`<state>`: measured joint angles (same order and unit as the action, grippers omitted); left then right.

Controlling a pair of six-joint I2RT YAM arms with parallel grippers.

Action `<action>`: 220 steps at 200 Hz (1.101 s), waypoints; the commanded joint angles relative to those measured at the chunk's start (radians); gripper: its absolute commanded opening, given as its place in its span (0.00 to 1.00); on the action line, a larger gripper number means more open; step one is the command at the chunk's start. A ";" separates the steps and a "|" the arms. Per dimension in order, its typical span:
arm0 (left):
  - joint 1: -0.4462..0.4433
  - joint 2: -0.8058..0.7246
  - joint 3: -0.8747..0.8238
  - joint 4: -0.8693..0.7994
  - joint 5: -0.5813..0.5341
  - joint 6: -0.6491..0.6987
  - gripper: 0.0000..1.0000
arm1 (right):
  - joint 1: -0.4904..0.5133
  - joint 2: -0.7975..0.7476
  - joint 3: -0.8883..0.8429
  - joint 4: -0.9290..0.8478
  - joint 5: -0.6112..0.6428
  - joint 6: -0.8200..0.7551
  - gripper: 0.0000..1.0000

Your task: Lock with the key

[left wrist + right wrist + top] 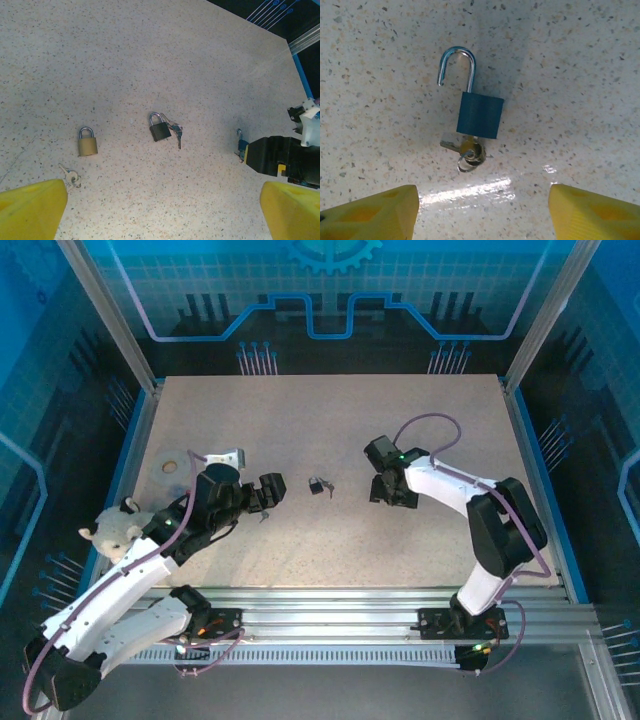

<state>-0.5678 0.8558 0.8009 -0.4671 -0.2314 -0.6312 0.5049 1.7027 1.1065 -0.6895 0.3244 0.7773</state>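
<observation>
Blue padlock (480, 116) flat on the speckled desk (580, 75), shackle (457, 62) sprung open with its free end clear of the body, key (465, 150) and ring at the bottom end. Just ahead of the right fingers (370, 212), spread wide to either side and gripping nothing. From the left wrist, probably the same lock as a small blue shape at the right arm's tip, too small to be sure. Further left, a black padlock (160, 131), shut, key bunch (177, 134) touching it; then a brass padlock (87, 144), shut, loose keys (71, 176) near it. Left fingers (30, 210) spread wide too, empty, above the desk.
</observation>
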 commanded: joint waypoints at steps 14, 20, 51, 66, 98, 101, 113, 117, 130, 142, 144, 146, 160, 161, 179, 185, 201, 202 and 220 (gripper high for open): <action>-0.006 0.000 0.019 -0.002 0.009 -0.025 0.99 | -0.034 0.042 0.036 0.013 -0.034 -0.023 0.66; -0.006 0.002 0.018 -0.001 0.009 -0.025 0.99 | -0.037 0.048 0.039 0.014 -0.034 -0.023 0.66; -0.006 0.009 0.014 0.002 0.011 -0.025 0.99 | -0.048 0.070 0.045 0.024 -0.039 -0.024 0.60; -0.006 0.013 0.015 0.004 0.011 -0.024 0.99 | -0.052 0.081 0.051 0.025 -0.038 -0.025 0.60; -0.006 0.019 0.014 0.008 0.011 -0.021 0.99 | -0.061 0.097 0.052 0.034 -0.032 -0.030 0.56; -0.006 0.019 0.014 0.009 0.011 -0.021 0.99 | -0.063 0.097 0.052 0.034 -0.033 -0.031 0.56; -0.007 0.021 0.012 0.012 0.011 -0.021 0.99 | -0.067 0.099 0.050 0.041 -0.033 -0.033 0.54; -0.007 0.023 0.011 0.014 0.010 -0.022 0.99 | -0.069 0.100 0.051 0.043 -0.034 -0.033 0.53; -0.007 0.025 0.008 0.019 0.012 -0.023 0.99 | -0.073 0.106 0.049 0.051 -0.038 -0.034 0.51; -0.007 0.027 0.008 0.019 0.014 -0.025 0.99 | -0.077 0.112 0.049 0.055 -0.041 -0.035 0.51; -0.006 0.027 0.009 0.019 0.014 -0.025 0.99 | -0.077 0.113 0.049 0.056 -0.043 -0.035 0.51; -0.007 0.029 0.010 0.020 0.014 -0.024 0.99 | -0.078 0.114 0.049 0.057 -0.044 -0.036 0.51; -0.007 0.029 0.010 0.019 0.014 -0.023 0.99 | -0.082 0.122 0.050 0.061 -0.050 -0.038 0.50; -0.007 0.029 0.009 0.019 0.014 -0.023 0.99 | -0.082 0.122 0.050 0.061 -0.050 -0.039 0.50; -0.007 0.030 0.009 0.018 0.012 -0.023 0.99 | -0.085 0.128 0.050 0.068 -0.057 -0.042 0.50; -0.007 0.028 0.009 0.018 0.012 -0.022 0.99 | -0.085 0.130 0.051 0.071 -0.059 -0.045 0.50; -0.006 0.029 0.008 0.019 0.011 -0.022 0.99 | -0.087 0.133 0.052 0.074 -0.058 -0.046 0.47; -0.006 0.029 0.009 0.019 0.011 -0.022 0.99 | -0.088 0.132 0.052 0.074 -0.058 -0.046 0.47; -0.006 0.031 0.008 0.019 0.010 -0.019 0.99 | -0.091 0.136 0.052 0.076 -0.054 -0.047 0.46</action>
<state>-0.5678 0.8845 0.8009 -0.4660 -0.2310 -0.6495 0.4339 1.8240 1.1374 -0.6144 0.2756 0.7357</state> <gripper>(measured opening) 0.994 0.466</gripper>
